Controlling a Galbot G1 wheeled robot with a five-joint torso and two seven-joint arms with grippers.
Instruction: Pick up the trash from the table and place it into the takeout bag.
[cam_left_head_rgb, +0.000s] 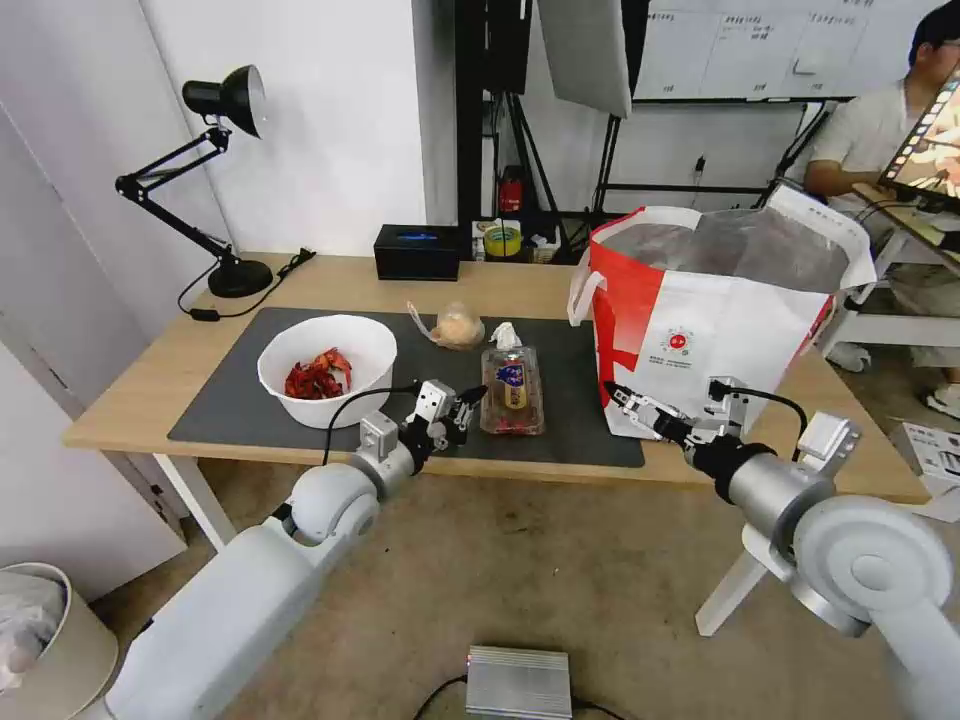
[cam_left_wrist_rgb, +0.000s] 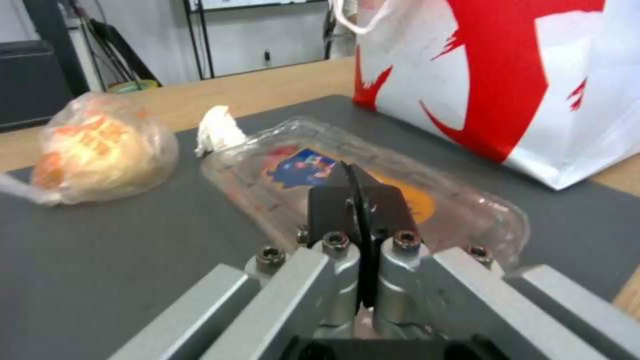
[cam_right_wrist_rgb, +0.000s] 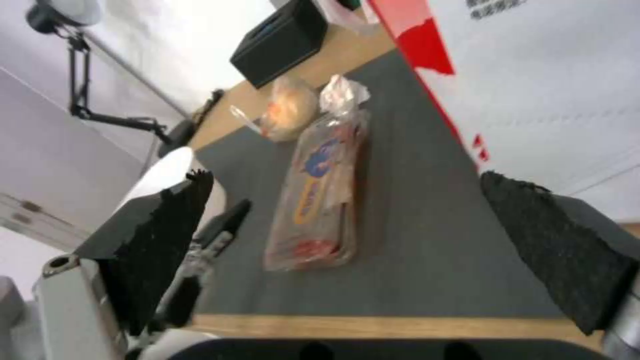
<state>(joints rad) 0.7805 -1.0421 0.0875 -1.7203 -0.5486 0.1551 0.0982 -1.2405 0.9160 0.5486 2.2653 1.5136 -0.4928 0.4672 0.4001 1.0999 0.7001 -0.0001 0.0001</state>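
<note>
Left gripper (cam_left_head_rgb: 468, 397) shut and empty just short of the plastic box (cam_left_head_rgb: 512, 390), probably better opened wide first; right gripper (cam_left_head_rgb: 628, 398) spread empty right of that box.

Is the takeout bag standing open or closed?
Open: the takeout bag stands upright on the table, mouth spread, foil lining visible inside.

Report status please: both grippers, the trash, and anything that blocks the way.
Left gripper shut, beside clamshell box. Right gripper open, empty, near takeout bag. Bowl, knotted bag, tissue on mat. Nothing blocking.
</note>
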